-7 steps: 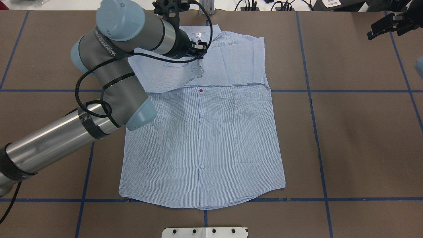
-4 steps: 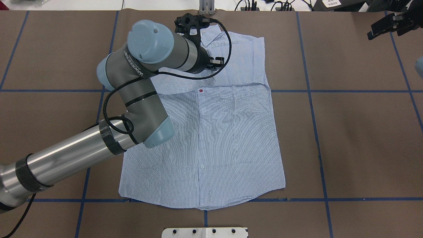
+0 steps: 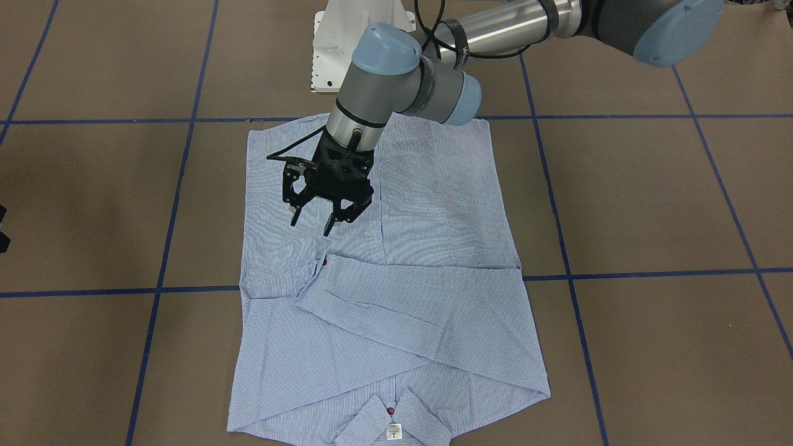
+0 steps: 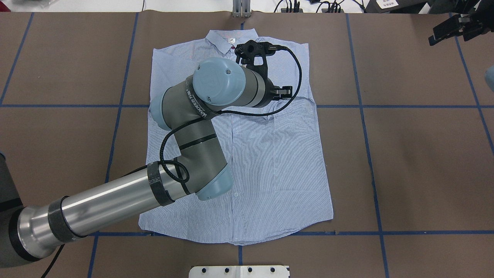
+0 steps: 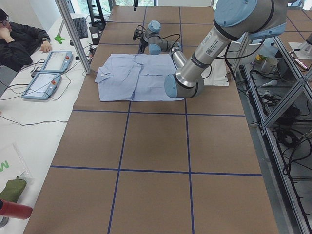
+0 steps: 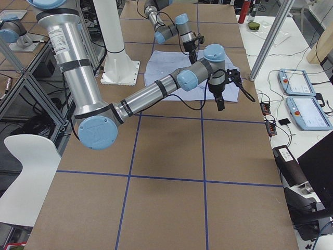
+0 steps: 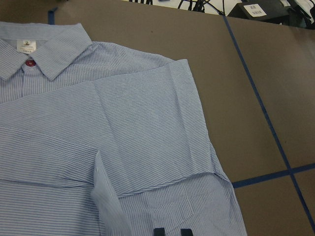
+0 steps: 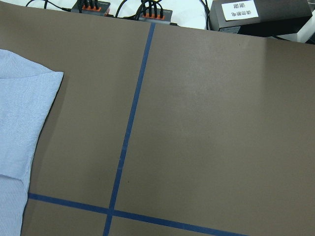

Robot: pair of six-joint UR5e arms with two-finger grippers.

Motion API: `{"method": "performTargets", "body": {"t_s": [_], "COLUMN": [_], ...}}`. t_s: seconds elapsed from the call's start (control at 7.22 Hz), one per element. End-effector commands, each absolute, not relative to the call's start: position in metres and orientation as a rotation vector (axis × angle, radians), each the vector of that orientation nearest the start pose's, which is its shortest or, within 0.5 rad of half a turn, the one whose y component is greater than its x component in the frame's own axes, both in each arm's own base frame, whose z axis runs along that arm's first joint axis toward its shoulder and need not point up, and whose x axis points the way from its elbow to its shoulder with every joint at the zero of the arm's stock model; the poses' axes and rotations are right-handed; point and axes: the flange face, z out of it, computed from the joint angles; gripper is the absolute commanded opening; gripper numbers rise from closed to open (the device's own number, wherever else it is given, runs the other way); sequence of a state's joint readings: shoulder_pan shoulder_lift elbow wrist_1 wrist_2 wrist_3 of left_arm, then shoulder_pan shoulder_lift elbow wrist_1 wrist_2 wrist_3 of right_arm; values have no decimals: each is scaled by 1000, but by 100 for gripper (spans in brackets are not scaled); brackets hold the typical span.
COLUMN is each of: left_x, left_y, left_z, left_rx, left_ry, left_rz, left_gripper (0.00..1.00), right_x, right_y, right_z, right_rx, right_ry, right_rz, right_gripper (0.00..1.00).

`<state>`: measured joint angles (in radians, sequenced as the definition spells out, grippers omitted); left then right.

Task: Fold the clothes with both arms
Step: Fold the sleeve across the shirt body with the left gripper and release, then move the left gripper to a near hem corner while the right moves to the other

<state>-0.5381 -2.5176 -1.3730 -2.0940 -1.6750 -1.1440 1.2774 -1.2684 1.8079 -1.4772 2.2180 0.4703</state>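
The table point(image 4: 405, 154) spreads flat under both end effectors, a matte brown sheet ruled with blue tape. It offers little to catch on, so in my judgement a dragged cloth would simply slide across it.

The left arm point(image 4: 112, 199) is a smooth silver-grey tube with pale blue caps and a loose black cable. That cable could brush the fabric if the wrist drops low. The right arm point(image 6: 73, 67) holds the right end effector point(image 6: 220, 105) off to one side over bare table, well apart from the cloth. Its fingers are spread.

The shirt point(image 4: 270, 173) lies flat and button-side up directly beneath the left end effector point(image 3: 310, 228). This hangs well above the chest with its black fingers spread and nothing between them. The cloth is thin and limp, light blue with fine white stripes and shallow ripples. Lifted from one side only, or by two arms at uneven pace, it would likely sag and the fold would skew.

Beyond the fingertips, away from the robot, the sleeves lie folded across the chest, the upper sleeve point(image 3: 421, 316) a long flat band. A pinch landing there may take too few layers, or plough up a ridge and pull the band askew.

Farther out sit the pointed collar point(image 3: 372, 415), the small square white label point(image 3: 393, 432) and a round dark red button point(image 3: 389, 411).
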Motion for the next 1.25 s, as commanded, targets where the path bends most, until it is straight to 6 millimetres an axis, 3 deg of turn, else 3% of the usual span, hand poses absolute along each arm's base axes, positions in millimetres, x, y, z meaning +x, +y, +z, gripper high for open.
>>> {"method": "performTargets", "body": {"t_s": [0.0, 0.14, 0.28, 0.55, 0.69, 0.83, 0.97, 1.11], "left_x": [551, 518, 479, 445, 411, 395, 411, 434], "left_y": [-483, -464, -441, -409, -388, -374, -353, -323], "left_z": [78, 81, 90, 124, 171, 188, 203, 218], "left_rx": [540, 535, 565, 493, 497, 506, 430, 430], "left_ry": [1017, 1009, 1051, 1097, 1058, 1039, 1043, 1011], "left_rz": [138, 139, 146, 227, 156, 126, 78, 49], "left_gripper": [100, 100, 100, 100, 100, 100, 100, 100], "right_x": [-110, -126, -153, -224, -247, -261, -276, -297], "right_y": [-573, -546, -513, -436, -387, -338, -298, -273], "right_z": [346, 306, 281, 268, 268, 265, 272, 285], "right_rx": [335, 329, 297, 273, 282, 262, 248, 264], "right_ry": [-842, -901, -950, -941, -922, -929, -908, -870], "right_rz": [16, 89, 150, 195, 211, 266, 304, 310], "right_gripper": [100, 100, 100, 100, 100, 100, 100, 100]}}
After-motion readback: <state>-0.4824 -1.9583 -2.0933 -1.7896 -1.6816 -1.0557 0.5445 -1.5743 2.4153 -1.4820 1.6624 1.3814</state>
